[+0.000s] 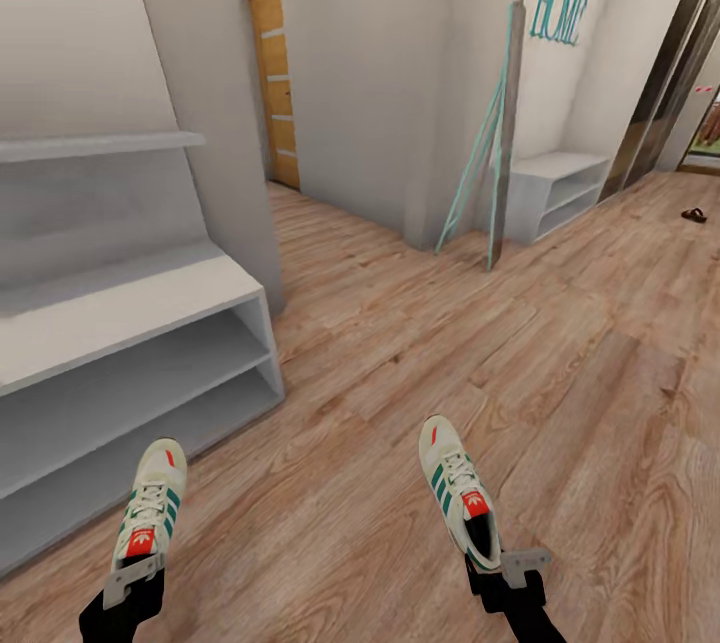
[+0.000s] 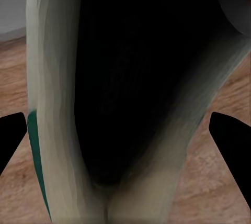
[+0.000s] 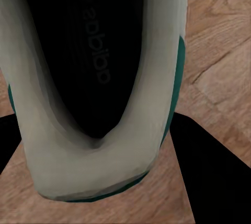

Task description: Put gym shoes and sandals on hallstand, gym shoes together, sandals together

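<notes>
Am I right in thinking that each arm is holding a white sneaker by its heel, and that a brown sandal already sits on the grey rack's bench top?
Not quite. The left gripper and right gripper do each hold a sneaker by the heel, but in the head view the sandal lies on the wood floor far down the corridor, not on the rack.

left gripper (image 1: 130, 578) and right gripper (image 1: 505, 568) low, extended forward, each clamped on gym shoe heel.
</notes>
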Motion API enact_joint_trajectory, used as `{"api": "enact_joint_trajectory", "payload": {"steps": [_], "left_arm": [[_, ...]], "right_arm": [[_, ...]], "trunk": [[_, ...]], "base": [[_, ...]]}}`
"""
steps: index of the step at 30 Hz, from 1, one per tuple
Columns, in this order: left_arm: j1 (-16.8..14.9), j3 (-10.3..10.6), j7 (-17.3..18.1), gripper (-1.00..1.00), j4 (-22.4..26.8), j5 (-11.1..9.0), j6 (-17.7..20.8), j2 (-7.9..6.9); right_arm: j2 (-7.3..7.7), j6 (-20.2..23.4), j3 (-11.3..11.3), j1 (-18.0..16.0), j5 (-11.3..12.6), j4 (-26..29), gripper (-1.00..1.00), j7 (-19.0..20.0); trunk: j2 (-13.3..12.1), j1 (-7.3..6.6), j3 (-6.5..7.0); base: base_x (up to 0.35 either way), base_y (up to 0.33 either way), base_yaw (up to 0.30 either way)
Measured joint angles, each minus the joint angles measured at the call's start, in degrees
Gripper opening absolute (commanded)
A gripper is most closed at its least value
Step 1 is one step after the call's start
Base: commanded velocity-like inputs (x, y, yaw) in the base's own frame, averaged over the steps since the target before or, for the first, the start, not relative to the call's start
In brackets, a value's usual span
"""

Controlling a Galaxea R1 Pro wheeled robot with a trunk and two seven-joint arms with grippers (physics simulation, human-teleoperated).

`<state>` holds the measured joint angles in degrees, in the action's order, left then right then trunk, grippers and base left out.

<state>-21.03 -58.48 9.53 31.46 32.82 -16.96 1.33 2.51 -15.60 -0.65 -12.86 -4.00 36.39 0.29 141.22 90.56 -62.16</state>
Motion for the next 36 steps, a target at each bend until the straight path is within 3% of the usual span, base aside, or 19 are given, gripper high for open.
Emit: {"api": "enact_joint_trajectory", "payload": {"steps": [7, 16, 36], "left_arm": [[0.4, 0.0, -0.1, -1.0, 0.0, 0.0, 0.0, 0.0], [0.6, 0.0, -0.1, -1.0, 0.0, -0.1, 0.0, -0.02], [0.6, 0.0, -0.1, -1.0, 0.0, -0.1, 0.0, 0.0]], "right_arm": [[0.0, 0.0, 0.0, 0.0, 0.0, 0.0, -1.0, 0.0], [0.0, 0.0, 0.0, 0.0, 0.0, 0.0, -1.0, 0.0], [0.0, 0.0, 0.0, 0.0, 0.0, 0.0, -1.0, 0.0]], "trunk": [[0.0, 0.01, 0.0], [0.0, 0.03, 0.0], [0.0, 0.01, 0.0]], "base": [[0.235, -0.156, 0.279], [0.011, -0.186, 0.279], [0.029, -0.02, 0.279]]}}
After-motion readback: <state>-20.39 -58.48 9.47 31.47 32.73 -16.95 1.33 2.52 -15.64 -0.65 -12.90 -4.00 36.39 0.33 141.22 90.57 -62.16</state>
